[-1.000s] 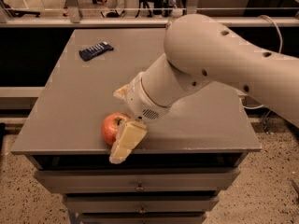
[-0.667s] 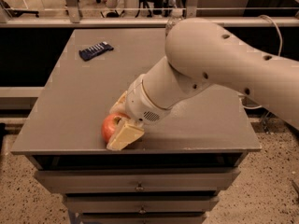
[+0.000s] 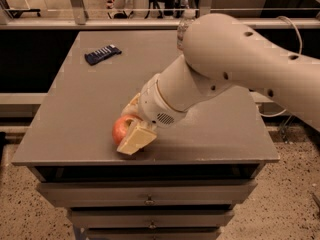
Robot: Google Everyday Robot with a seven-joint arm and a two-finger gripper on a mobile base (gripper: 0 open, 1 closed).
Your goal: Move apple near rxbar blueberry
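Note:
The red-orange apple (image 3: 121, 128) sits near the front edge of the grey table (image 3: 75, 104), left of centre. My gripper (image 3: 130, 127) reaches down over it from the right. Its pale fingers flank the apple: the near finger (image 3: 136, 140) presses its front right side and the far finger (image 3: 132, 104) shows behind it. The gripper looks shut on the apple, which still rests on the tabletop. The rxbar blueberry (image 3: 102, 54), a flat navy wrapper with pale markings, lies at the far left of the table, well away from the apple.
A clear plastic water bottle (image 3: 183, 30) stands at the back of the table, mostly hidden behind my arm (image 3: 225, 59). The table's front edge is just below the apple, with drawers (image 3: 150, 199) beneath. Chair legs and a rail are behind the table.
The near finger has moved up and in against the apple, closing the gripper around it. The apple has shifted slightly.

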